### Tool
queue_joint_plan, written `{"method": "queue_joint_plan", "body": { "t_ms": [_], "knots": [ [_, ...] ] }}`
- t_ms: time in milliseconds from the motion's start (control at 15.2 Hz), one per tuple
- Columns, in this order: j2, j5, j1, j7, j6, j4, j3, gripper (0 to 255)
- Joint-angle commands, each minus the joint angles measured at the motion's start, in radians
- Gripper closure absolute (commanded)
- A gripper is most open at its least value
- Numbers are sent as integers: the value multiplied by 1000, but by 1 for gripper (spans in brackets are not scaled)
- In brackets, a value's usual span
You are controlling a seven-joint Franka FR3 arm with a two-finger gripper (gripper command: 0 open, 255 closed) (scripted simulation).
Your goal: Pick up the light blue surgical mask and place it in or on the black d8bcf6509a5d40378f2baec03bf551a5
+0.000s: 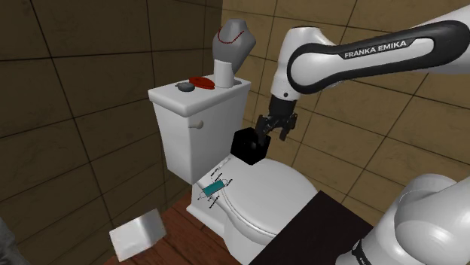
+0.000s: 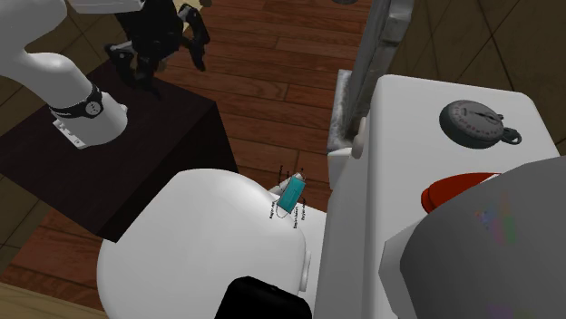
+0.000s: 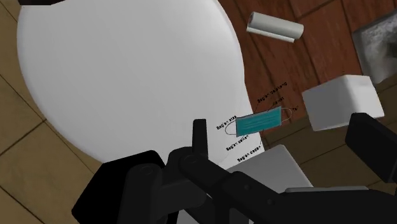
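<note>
The light blue surgical mask (image 1: pixel 214 188) lies flat at the rim of the white toilet lid (image 1: pixel 275 192), close to the tank; it is also in the second exterior view (image 2: pixel 290 195) and the wrist view (image 3: pixel 257 121). The black box (image 1: pixel 247 146) stands on the lid against the tank, at the bottom edge of the second exterior view (image 2: pixel 263 299). My gripper (image 1: pixel 276 129) hangs open above the lid with nothing in it, right of and above the mask in the shoulder view. In the wrist view the mask lies far below, between my spread fingers (image 3: pixel 372 143).
The tank lid (image 1: pixel 173 96) carries a grey round gauge (image 2: pixel 473 120), a red object (image 1: pixel 202 81), a white cup (image 1: pixel 224 75) and a grey bust (image 1: pixel 230 41). A white box (image 1: pixel 137 233) and a paper roll (image 3: pixel 275 27) lie on the wood floor. The dark stand (image 2: pixel 100 149) adjoins the toilet.
</note>
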Motion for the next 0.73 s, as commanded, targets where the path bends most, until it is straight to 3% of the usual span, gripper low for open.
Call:
{"method": "queue_joint_plan", "body": {
  "t_ms": [0, 660],
  "knots": [
    [70, -6, -1, 24, 72, 0, 16, 0],
    [453, -99, -2, 184, 337, 107, 75, 0]
  ]
}}
